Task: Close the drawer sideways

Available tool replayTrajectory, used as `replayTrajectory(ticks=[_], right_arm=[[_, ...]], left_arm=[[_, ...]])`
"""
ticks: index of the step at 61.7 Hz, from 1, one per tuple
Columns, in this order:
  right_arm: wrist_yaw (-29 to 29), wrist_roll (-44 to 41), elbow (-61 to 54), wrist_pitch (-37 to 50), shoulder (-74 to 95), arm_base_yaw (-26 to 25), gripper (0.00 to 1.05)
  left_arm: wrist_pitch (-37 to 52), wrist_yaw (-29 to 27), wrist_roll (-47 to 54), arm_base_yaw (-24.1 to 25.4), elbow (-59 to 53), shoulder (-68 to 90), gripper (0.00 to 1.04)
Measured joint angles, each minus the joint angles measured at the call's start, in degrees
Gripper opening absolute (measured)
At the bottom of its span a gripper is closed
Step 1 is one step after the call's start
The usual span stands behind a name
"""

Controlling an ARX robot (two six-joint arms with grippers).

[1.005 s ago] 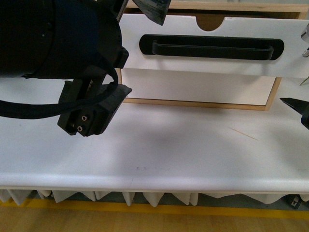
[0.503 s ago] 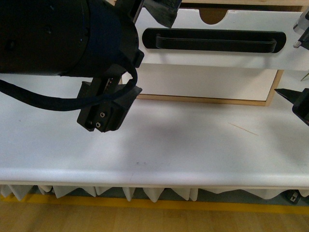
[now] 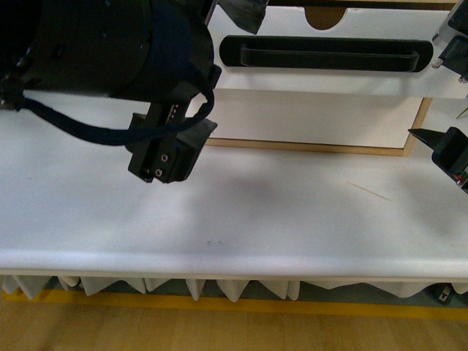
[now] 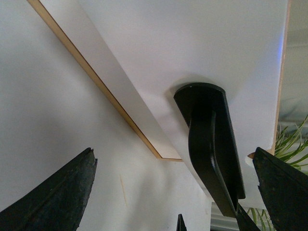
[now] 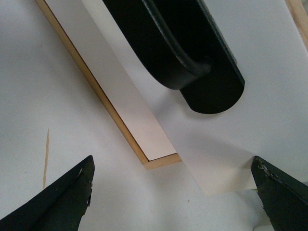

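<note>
left end effector [image 4: 174, 153] and right end effector [image 5: 172, 161] spread wide, at opposite ends of the drawer [image 3: 329, 77]

Staged robot test lab or workshop. Evidence: bare white counter [image 3: 256, 219] carrying a lone light-wood cabinet [image 3: 307, 148] at frame top; yellow floor-marking strip [image 3: 219, 305] on wooden floor [image 3: 219, 333] at bottom.
</note>
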Motion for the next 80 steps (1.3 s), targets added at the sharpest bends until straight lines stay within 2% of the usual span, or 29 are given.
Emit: replayTrajectory(ticks=[80], right_arm=[[-0.9, 0.0, 8.6, 0.6, 7.8, -3.3, 0.96]], left_arm=[[-5.7, 2.2, -0.1, 2.8, 18.8, 15.1, 0.99]])
